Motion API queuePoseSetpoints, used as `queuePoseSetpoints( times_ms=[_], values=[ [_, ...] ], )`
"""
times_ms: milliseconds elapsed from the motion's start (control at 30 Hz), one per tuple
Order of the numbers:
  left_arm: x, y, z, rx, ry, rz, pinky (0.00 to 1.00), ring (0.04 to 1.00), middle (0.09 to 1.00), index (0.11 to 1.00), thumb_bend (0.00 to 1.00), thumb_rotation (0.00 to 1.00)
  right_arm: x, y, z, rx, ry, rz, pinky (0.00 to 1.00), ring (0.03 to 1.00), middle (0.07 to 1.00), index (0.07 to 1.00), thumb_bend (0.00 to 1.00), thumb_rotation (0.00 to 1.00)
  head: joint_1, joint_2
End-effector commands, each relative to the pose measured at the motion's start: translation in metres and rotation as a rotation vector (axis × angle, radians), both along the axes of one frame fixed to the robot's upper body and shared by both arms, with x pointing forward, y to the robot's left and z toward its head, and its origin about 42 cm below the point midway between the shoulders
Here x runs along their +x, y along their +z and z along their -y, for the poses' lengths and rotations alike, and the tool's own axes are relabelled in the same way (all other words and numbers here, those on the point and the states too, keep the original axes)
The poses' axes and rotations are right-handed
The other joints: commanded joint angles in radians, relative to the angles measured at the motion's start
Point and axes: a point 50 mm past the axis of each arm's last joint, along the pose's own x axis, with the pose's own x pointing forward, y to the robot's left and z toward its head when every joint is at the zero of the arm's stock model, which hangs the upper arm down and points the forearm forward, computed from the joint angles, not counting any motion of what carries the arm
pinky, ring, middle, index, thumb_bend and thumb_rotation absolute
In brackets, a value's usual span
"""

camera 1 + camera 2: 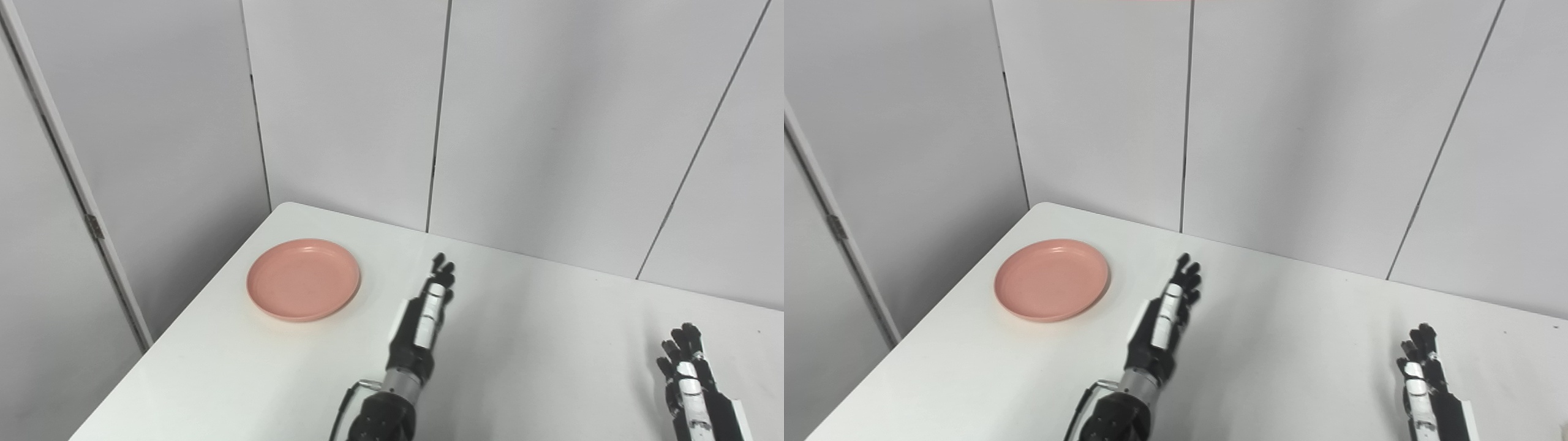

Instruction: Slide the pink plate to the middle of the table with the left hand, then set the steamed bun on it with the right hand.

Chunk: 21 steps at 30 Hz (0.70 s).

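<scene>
A round pink plate (303,278) lies near the far left corner of the white table (257,380), with nothing on it. My left hand (425,318) reaches out over the table's middle, fingers stretched forward and apart, holding nothing. It is to the right of the plate and clear of it. My right hand (689,373) stands at the lower right, fingers extended upward and open, also holding nothing. No steamed bun shows in either view.
Grey wall panels (343,104) close in the table at the back and on the left. The table's left edge (184,312) runs diagonally just beside the plate. A small pale corner shows at the bottom right edge of the right eye view.
</scene>
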Motion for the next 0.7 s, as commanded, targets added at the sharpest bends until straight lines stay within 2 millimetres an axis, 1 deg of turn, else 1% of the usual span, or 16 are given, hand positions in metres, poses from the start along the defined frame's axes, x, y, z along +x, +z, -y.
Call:
queuePoseSetpoints(
  times_ms=[0, 133, 233, 333, 400, 667],
  values=[
    [0.013, 0.035, -0.008, -0.008, 0.021, 0.110, 1.00, 0.961, 0.958, 0.967, 0.70, 1.00, -0.013, -0.021, 0.009, 0.012, -0.021, -0.046, 1.00, 1.000, 1.000, 1.000, 0.55, 0.83, -0.004, -0.001],
    [0.016, 0.051, -0.032, 0.003, 0.052, 0.133, 1.00, 0.957, 0.946, 0.944, 0.74, 1.00, -0.012, -0.022, 0.008, 0.020, -0.019, -0.039, 1.00, 1.000, 1.000, 1.000, 0.55, 0.82, -0.005, -0.007],
    [0.018, 0.061, -0.051, 0.017, 0.092, 0.149, 1.00, 0.944, 0.930, 0.931, 0.74, 1.00, -0.011, -0.023, 0.008, 0.017, -0.020, -0.036, 1.00, 1.000, 1.000, 1.000, 0.55, 0.84, -0.005, -0.009],
    [0.020, 0.068, -0.069, 0.024, 0.135, 0.159, 1.00, 0.911, 0.902, 0.907, 0.75, 1.00, -0.011, -0.022, 0.008, 0.015, -0.019, -0.042, 1.00, 1.000, 1.000, 1.000, 0.56, 0.84, -0.003, -0.010],
    [0.022, 0.073, -0.083, 0.031, 0.167, 0.157, 0.98, 0.889, 0.882, 0.887, 0.76, 1.00, -0.011, -0.022, 0.008, 0.011, -0.018, -0.041, 1.00, 1.000, 1.000, 1.000, 0.56, 0.84, -0.003, -0.010],
    [0.026, 0.083, -0.118, 0.022, 0.246, 0.168, 0.91, 0.818, 0.817, 0.834, 0.75, 1.00, -0.011, -0.024, 0.009, 0.013, -0.013, -0.052, 1.00, 1.000, 1.000, 1.000, 0.57, 0.84, 0.005, -0.013]
  ],
)
